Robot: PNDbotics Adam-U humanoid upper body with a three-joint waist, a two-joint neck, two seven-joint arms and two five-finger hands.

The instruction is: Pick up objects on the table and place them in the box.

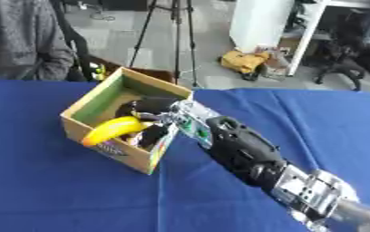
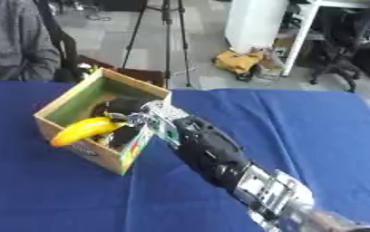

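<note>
Silver and black, the right forearm is filling the lower right of the left eye view, stretching up and left across the blue bench (image 1: 53, 195). At its far end the right robot hand (image 1: 153, 111) is sitting over the open top of the cardboard box (image 1: 109, 152), fingers opening round the end of a yellow banana (image 1: 113, 129). That banana is sticking out to the left of the robot hand, angling down, its tip poking past the box's near wall. Inside the box, under the robot hand, something dark is showing, too unclear to name.

Over in the right eye view, the forearm is running the same diagonal, and the robot hand (image 2: 129, 113) is letting go of the banana (image 2: 85, 129) above the box (image 2: 81, 152). Beyond the robot hand, a tripod (image 2: 168, 31) is standing on the floor behind the bench (image 2: 45, 199).
</note>
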